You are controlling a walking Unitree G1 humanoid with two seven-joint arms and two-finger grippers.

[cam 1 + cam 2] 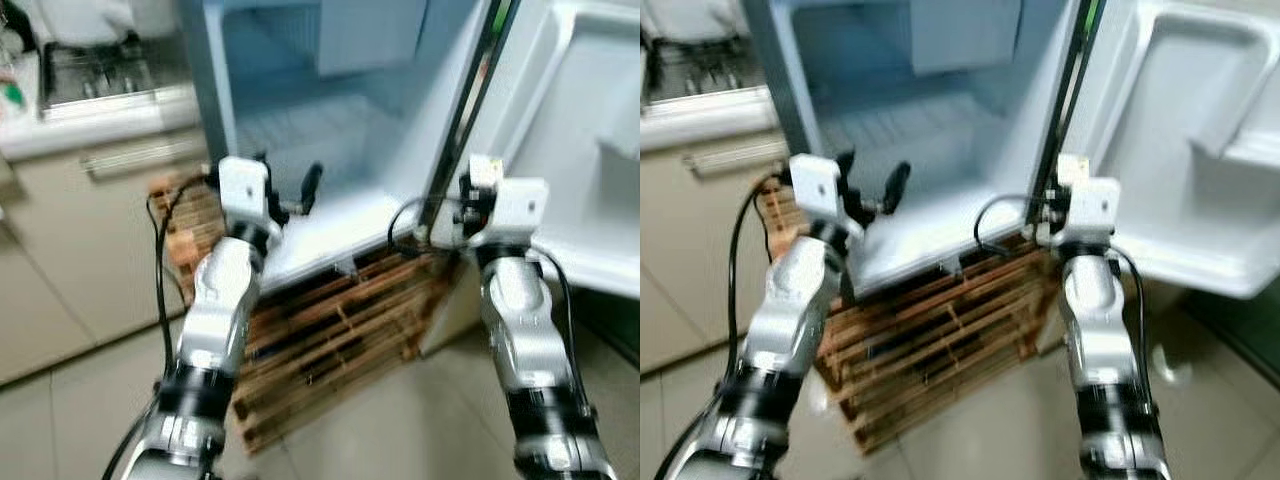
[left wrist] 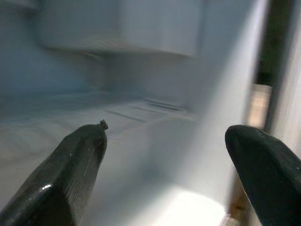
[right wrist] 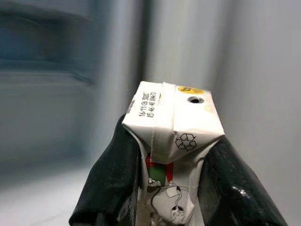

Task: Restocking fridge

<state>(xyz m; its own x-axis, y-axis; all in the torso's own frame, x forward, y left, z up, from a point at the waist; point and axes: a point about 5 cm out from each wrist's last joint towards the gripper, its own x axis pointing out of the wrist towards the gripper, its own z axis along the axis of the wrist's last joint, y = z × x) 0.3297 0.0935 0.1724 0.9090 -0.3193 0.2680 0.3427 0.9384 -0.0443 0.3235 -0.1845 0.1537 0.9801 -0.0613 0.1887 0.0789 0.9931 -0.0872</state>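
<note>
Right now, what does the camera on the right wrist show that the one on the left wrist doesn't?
Right wrist view: a small white carton with a printed date and a recycling mark, clamped between the right gripper's two black fingers.

Left wrist view: the left gripper open with nothing between its fingers, pointing at the fridge floor and a shelf above it.

Both: black fingers in front and the pale, blurred inside of the fridge behind.

floor point(image 1: 90, 400): pale tiles | wooden pallet point(image 1: 330, 340) | beige cabinets point(image 1: 70, 250) | white countertop point(image 1: 90, 125)
</note>
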